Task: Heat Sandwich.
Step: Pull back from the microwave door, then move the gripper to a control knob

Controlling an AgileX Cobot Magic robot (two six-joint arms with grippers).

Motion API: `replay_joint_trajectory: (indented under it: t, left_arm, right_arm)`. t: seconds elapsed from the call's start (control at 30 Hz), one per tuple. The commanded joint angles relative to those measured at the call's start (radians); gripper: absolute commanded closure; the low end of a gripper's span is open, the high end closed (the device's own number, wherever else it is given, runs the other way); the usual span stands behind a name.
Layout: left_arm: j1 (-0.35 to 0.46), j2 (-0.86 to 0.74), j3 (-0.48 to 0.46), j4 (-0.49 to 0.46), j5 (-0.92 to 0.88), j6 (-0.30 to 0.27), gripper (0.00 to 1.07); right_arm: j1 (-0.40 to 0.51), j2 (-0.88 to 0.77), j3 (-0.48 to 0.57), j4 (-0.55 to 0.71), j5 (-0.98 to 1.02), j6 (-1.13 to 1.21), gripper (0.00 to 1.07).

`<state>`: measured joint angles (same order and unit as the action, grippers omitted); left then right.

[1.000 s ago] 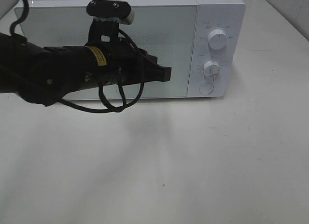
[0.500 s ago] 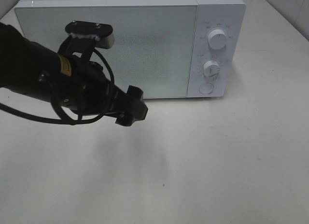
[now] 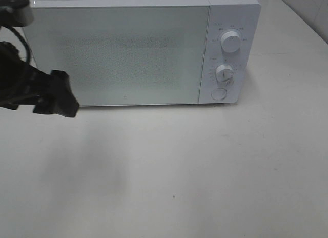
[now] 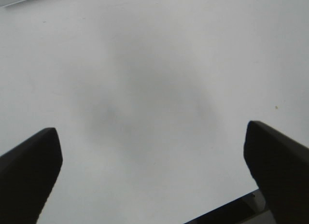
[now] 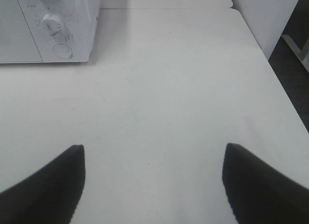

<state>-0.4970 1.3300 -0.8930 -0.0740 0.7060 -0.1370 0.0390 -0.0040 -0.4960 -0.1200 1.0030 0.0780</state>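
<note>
The white microwave (image 3: 118,53) stands at the back of the table with its frosted door shut. The sandwich and the pink plate are out of view. My left gripper (image 3: 59,94) hangs at the left edge of the exterior view, in front of the microwave's left corner. In the left wrist view it (image 4: 152,142) is open and empty over bare table. My right gripper (image 5: 154,156) is open and empty, away from the microwave's control side (image 5: 53,26), and does not show in the exterior view.
The control panel has two knobs (image 3: 231,42) (image 3: 224,73) and a round button (image 3: 219,93). The white table (image 3: 195,166) spreads in front. Its right edge (image 5: 277,89) and a white cabinet (image 5: 263,11) show in the right wrist view.
My left arm has pulled back from in front of the microwave door to the left and downward. The door stays shut. The right side has not changed.
</note>
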Motion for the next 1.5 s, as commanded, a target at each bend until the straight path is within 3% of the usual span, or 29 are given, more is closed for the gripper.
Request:
replay_joint_trajectory:
  t: [0.03,0.07,0.13,0.2,0.33,0.5,1.03,1.5]
  left_arm:
    - [0.079,-0.059,0.004,0.015,0.085,0.017,0.09]
    - [0.138,-0.094,0.004,0.015,0.126,0.032,0.09]
    - [0.162,-0.108,0.004,0.015,0.148,0.039,0.09]
    - [0.245,-0.158,0.004,0.018,0.205,0.044,0.09]
    - [0.308,-0.218,0.011,0.024,0.256,0.044,0.09]
    - [0.38,-0.357,0.097,0.029,0.327,0.044,0.09]
    - [0.382,-0.754,0.327,0.08,0.472,0.043,0.09]
    - [0.382,-0.952,0.374,0.123,0.367,0.043,0.09]
  right_arm:
    - [-0.004,-0.028,0.001,-0.004,-0.006,-0.006,0.32]
    - [-0.004,-0.028,0.001,-0.004,-0.006,-0.006,0.32]
    - [-0.004,-0.028,0.001,-0.004,-0.006,-0.006,0.32]
    - [-0.004,-0.028,0.001,-0.004,-0.006,-0.006,0.32]
    - [-0.004,-0.028,0.001,-0.004,-0.006,-0.006,0.32]
    - [-0.004,-0.028,0.001,-0.003,-0.006,-0.007,0.32]
    - [-0.004,-0.028,0.001,-0.003,-0.006,-0.007,0.32]
    - [-0.003,-0.028,0.001,-0.003,-0.006,-0.006,0.32]
